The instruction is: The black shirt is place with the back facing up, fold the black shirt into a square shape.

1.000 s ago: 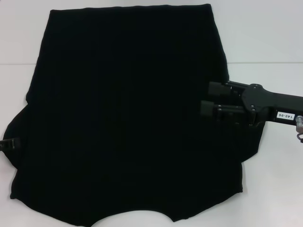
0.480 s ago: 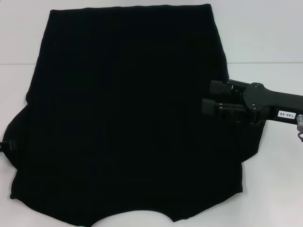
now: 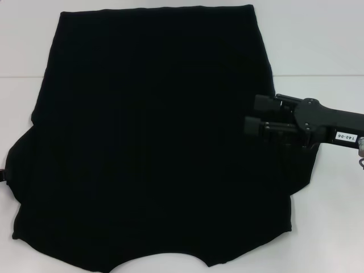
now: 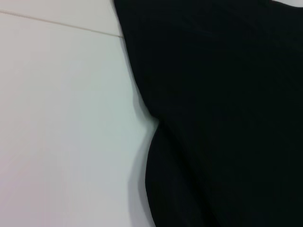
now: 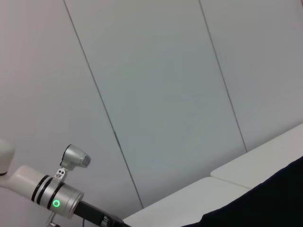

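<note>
Since a second ago, the right gripper has been moved a little toward the right edge of the table, and the small black piece of the left gripper at the left edge has been pulled almost out of sight.

The black shirt is spread flat on the white table and most of the top is covered by it. A curved notch is seen in its near edge, and its sleeves are folded under the body, with only a part of each showing at the sides.

The right gripper is held over the shirt's right side, with its two fingers parted and nothing between them. Whether the cloth is touched by it cannot be told.

Only a tiny bit of the left gripper is seen, so its fingers cannot be made out.

In the left wrist view, the shirt's edge is seen lying on the table.
</note>
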Robot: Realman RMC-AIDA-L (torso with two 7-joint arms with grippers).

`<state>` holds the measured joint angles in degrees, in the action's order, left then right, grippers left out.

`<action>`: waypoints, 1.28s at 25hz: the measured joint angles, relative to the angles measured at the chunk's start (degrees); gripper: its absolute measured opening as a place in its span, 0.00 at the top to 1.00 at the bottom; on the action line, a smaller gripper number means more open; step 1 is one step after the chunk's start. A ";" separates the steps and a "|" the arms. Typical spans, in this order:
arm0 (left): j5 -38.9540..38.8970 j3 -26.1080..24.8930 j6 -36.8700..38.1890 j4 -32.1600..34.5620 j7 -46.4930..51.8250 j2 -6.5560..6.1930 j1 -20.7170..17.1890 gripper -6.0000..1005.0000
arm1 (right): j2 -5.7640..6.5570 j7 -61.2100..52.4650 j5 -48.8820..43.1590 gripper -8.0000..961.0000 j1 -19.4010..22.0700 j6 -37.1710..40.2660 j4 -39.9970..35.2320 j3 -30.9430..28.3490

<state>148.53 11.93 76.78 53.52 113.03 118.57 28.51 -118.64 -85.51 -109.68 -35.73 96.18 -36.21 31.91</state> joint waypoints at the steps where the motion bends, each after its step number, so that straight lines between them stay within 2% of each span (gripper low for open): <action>1: 0.04 0.20 -0.03 -0.06 -0.03 0.02 -0.01 0.70 | 0.00 0.00 0.13 0.08 0.05 0.00 0.00 0.00; 10: 0.07 0.78 -0.83 0.04 0.19 0.16 -0.04 0.96 | 0.00 0.00 0.18 0.08 0.07 0.07 0.00 -0.07; 15: -0.08 0.42 -1.81 0.49 0.61 0.18 -0.04 1.00 | 0.00 0.28 0.26 0.08 0.11 0.07 0.11 -0.66; 27: 0.07 -0.22 -5.85 4.63 3.75 0.62 -1.41 0.99 | -0.46 0.01 0.85 0.08 0.08 -0.17 0.19 -0.71; 32: 0.07 -1.58 -6.38 4.81 3.72 0.44 -1.53 0.99 | -0.60 0.18 1.44 0.08 0.19 -0.25 0.41 -0.71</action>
<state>148.60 10.35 70.40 58.33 116.75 119.00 26.98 -119.24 -85.33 -108.25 -35.54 95.93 -35.80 31.20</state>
